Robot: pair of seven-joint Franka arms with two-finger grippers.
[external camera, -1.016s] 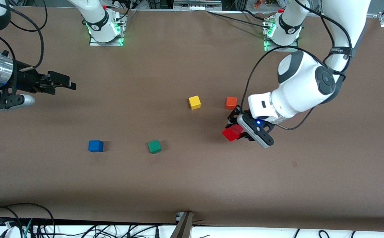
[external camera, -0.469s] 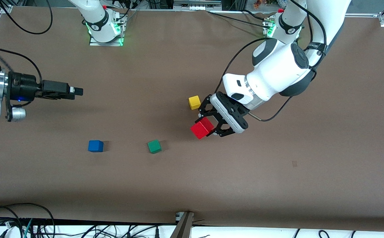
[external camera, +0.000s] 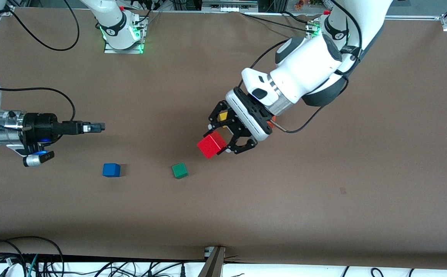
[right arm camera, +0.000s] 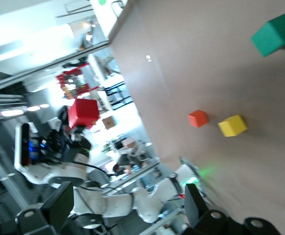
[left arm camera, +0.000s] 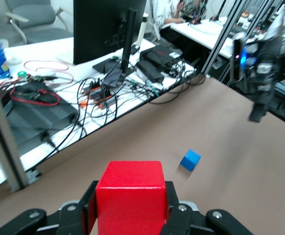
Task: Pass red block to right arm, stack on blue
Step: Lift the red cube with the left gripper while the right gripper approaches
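We see a brown worktop (external camera: 323, 200) with cables along its edges. The left hand (external camera: 223, 144) hangs in the air above the middle of the worktop, clamped on the red block (external camera: 211, 144), which is clear of the surface. The right hand (external camera: 94, 127) is over the right arm's end of the worktop, its fingers spread apart and holding nothing. The blue cube (external camera: 111, 169) lies on the worktop, with the green cube (external camera: 179, 170) beside it toward the left arm's end. A yellow cube (right arm camera: 232, 126) and an orange cube (right arm camera: 198, 118) sit together, farther from the front camera.
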